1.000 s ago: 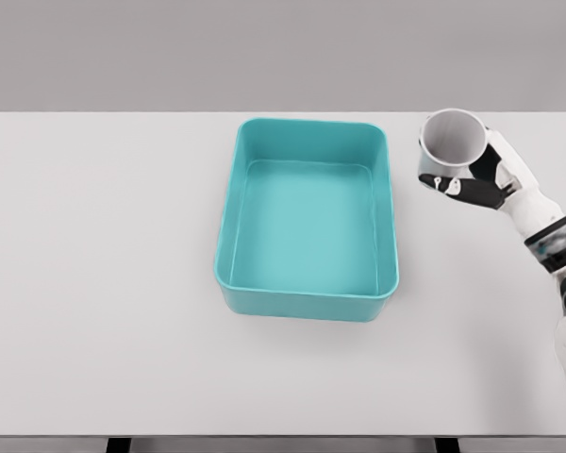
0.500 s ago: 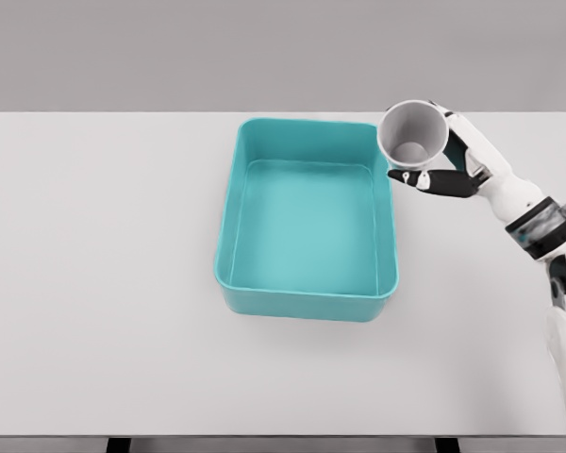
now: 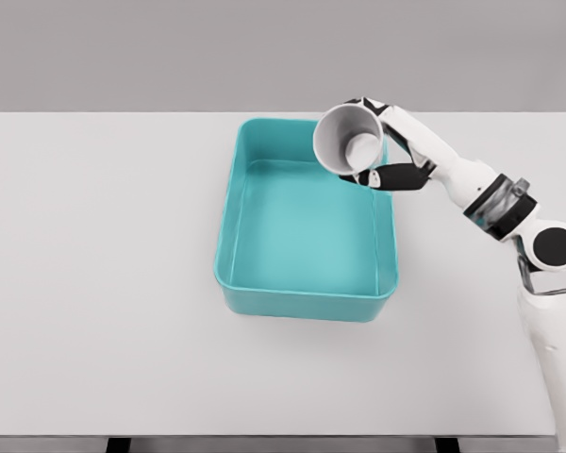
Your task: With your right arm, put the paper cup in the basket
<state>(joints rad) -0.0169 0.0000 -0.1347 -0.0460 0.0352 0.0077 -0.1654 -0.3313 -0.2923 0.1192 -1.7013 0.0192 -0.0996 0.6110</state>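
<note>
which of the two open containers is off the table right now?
The white paper cup. The right hand grips it, tilted with its mouth toward the camera, above the far right corner of the teal basket, which sits flat on the table.

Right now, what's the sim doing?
The right hand grips the paper cup, tilted with its open mouth toward the camera, above the far right corner of the teal basket on the white table. The cup is not released and the basket holds nothing. The left arm is out of view.
</note>
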